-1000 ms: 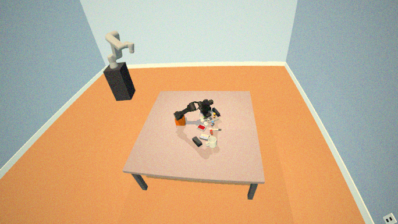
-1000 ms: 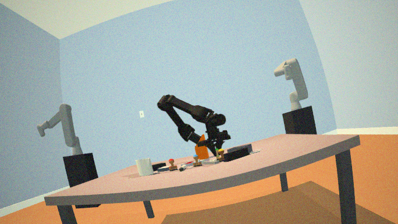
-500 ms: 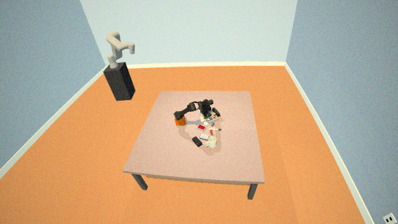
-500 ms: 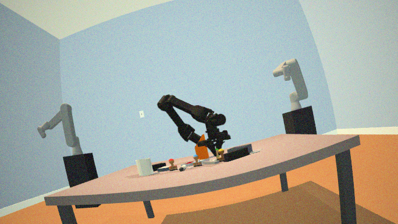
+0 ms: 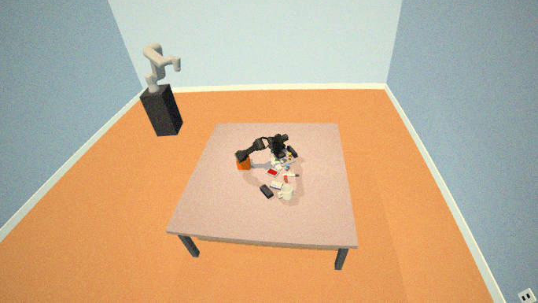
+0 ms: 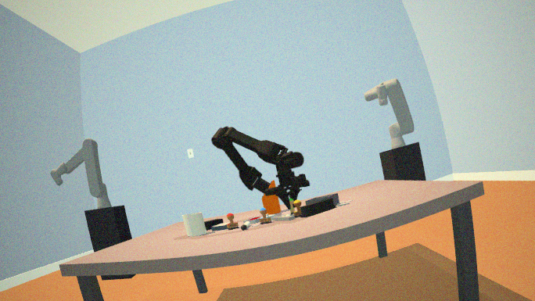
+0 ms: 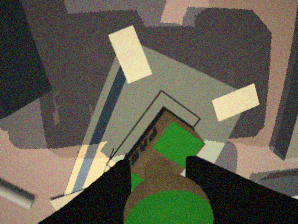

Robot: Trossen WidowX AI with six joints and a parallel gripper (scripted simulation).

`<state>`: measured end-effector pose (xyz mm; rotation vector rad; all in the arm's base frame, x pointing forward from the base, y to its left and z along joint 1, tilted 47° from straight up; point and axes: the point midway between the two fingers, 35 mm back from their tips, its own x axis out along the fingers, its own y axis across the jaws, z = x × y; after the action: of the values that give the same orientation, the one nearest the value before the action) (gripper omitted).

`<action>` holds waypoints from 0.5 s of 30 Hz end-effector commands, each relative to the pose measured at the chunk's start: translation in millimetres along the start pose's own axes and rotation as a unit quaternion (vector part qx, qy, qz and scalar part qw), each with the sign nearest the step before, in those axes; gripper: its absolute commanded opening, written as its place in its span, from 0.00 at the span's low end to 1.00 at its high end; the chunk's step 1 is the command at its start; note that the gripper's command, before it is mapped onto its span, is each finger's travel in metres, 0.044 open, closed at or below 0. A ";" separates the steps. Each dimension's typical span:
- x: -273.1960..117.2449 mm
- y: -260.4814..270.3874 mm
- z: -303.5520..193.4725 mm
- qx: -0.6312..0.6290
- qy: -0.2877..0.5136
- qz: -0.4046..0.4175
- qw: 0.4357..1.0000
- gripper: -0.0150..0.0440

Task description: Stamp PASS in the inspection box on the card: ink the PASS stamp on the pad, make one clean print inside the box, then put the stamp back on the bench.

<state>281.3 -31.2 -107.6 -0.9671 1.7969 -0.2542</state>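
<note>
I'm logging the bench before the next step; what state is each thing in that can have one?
Gripper: shut on the green-topped stamp.
Green-topped stamp: held, over the card.
Card: flat, taped.
Red ink pad: open.
Red-topped stamp: upright.
Mug: upright.

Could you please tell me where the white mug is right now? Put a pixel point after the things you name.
In the top view, the white mug (image 5: pixel 287 192) (image 6: pixel 194 224) stands on the near part of the table (image 5: pixel 237 216) (image 6: pixel 414 198), just right of the black block (image 5: pixel 266 191).
</note>
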 end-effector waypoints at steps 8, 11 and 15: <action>-10.6 0.2 1.7 0.002 -0.003 0.001 1.000 0.25; -15.4 0.2 2.1 0.002 -0.003 0.001 1.000 0.25; -21.8 0.2 2.5 0.002 -0.003 0.002 1.000 0.25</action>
<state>282.6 -21.3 -98.9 -0.9682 1.8033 -0.2521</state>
